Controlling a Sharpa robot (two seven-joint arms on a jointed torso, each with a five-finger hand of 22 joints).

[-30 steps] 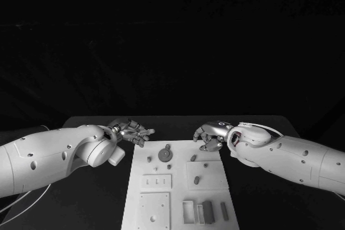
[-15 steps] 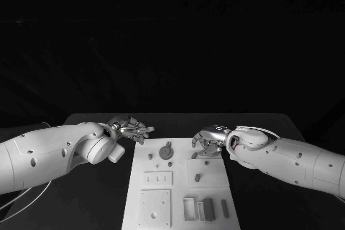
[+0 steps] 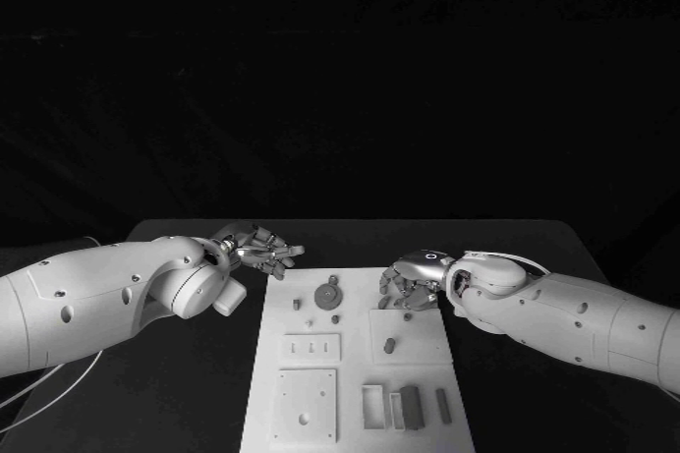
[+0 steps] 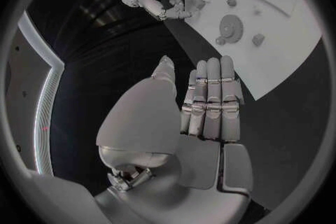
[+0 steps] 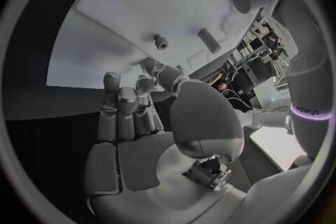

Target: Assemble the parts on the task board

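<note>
The white task board [image 3: 355,374] lies in the middle of the table, with a round grey disc [image 3: 327,296] and small pegs [image 3: 297,303] near its far end. My left hand [image 3: 262,249] hovers off the board's far left corner, fingers spread and holding nothing. In the left wrist view my left hand [image 4: 206,106] has its fingers straight and side by side, with the board [image 4: 280,67] beyond them. My right hand [image 3: 411,281] hangs over the board's far right corner, fingers bent downward. In the right wrist view my right hand [image 5: 140,117] has an empty palm, above the board [image 5: 140,0].
A raised square plate carries an oblong peg [image 3: 390,346]. Near the board's front edge lie cylinders beside a slot frame [image 3: 372,406]. A plate with three slots [image 3: 311,348] and a larger square plate [image 3: 304,406] lie on the left half. Black table [image 3: 170,394] surrounds the board.
The head view has shifted a little. My right hand has sunk slightly toward the board's far right corner. My left hand stays off the far left corner, its fingers as spread as before.
</note>
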